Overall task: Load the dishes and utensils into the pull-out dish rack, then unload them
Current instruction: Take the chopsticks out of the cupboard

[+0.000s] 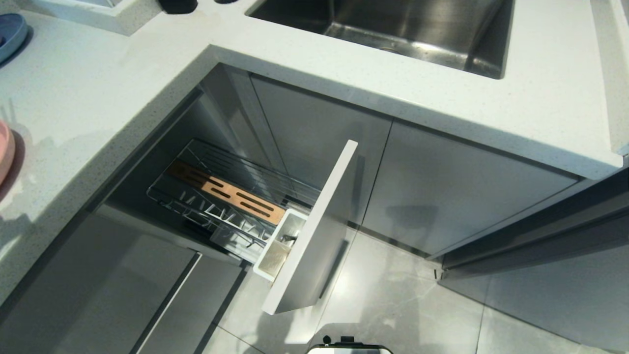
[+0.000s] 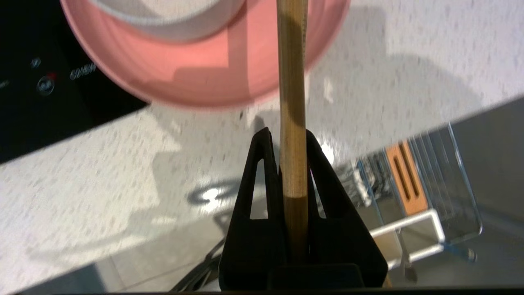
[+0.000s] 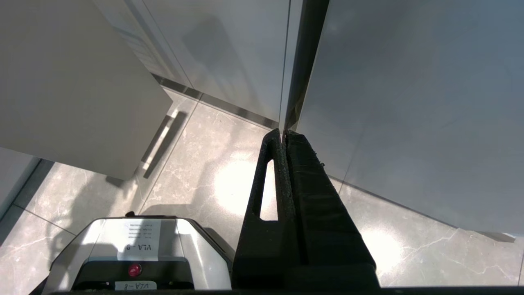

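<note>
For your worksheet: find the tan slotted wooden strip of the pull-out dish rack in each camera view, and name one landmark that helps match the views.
Head view: the wooden strip lies in the rack, left of centre, running toward the white utensil cup.
Left wrist view: the strip shows right of the left gripper, which is shut on the chopsticks.
Right wrist view: not in it.
Shared landmark: the white utensil cup, at the strip's end in both views.

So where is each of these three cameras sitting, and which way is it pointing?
Head: high on the robot, looking down at the pull-out dish rack, sink and floor; no arm shows.
Left wrist: behind the left claw, shut on chopsticks, facing the pink plate.
Right wrist: behind the shut right claw, facing cabinet doors and floor.
Head and left wrist share the rack.
</note>
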Available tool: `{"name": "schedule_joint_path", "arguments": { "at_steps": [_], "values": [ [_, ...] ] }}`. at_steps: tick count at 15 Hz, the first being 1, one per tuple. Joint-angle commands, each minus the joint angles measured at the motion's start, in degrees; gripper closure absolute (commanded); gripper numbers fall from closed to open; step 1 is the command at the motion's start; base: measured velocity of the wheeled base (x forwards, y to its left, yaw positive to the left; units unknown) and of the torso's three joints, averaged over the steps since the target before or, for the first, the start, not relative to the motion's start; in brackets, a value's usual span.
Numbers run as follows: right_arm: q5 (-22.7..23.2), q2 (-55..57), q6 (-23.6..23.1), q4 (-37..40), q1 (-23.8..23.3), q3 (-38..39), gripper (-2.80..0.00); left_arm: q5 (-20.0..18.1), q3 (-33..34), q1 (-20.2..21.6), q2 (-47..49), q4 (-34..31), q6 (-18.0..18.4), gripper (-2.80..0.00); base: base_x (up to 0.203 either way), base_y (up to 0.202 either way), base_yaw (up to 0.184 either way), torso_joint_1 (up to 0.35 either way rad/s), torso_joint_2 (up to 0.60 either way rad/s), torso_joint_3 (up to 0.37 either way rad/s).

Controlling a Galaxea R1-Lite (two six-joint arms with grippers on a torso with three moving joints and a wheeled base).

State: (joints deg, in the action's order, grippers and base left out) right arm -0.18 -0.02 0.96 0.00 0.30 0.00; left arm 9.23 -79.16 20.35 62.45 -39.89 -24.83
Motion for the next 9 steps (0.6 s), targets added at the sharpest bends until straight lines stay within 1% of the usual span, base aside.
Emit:
{"name": "schedule_joint_path", "arguments": {
  "at_steps": [1,4,5,6,8,9],
  "values": [
    [0.01,0.02,0.00,0.00,0.05,0.09,0.00,-0.45,2.49,2.09,1.69,2.92,-1.18,0.00,0.000,0.000,0.000,0.000,0.00,0.000],
    [0.01,0.02,0.00,0.00,0.05,0.09,0.00,-1.46,2.47,3.94,4.02,3.00,-2.13,0.00,0.000,0.000,0.000,0.000,0.00,0.000],
    [0.01,0.02,0.00,0.00,0.05,0.09,0.00,-2.55,2.44,4.60,4.70,2.88,-2.30,0.00,0.000,0.000,0.000,0.000,0.00,0.000],
    [0.01,0.02,0.08,0.00,0.05,0.09,0.00,-4.74,2.38,5.27,5.58,2.82,-2.97,0.00,0.000,0.000,0.000,0.000,0.00,0.000],
    [0.01,0.02,0.00,0.00,0.05,0.09,0.00,-8.15,2.21,5.73,6.50,2.72,-3.15,0.00,0.000,0.000,0.000,0.000,0.00,0.000],
    [0.01,0.02,0.00,0.00,0.05,0.09,0.00,-8.96,1.97,5.75,6.79,2.71,-3.11,0.00,0.000,0.000,0.000,0.000,0.00,0.000]
  ]
}}
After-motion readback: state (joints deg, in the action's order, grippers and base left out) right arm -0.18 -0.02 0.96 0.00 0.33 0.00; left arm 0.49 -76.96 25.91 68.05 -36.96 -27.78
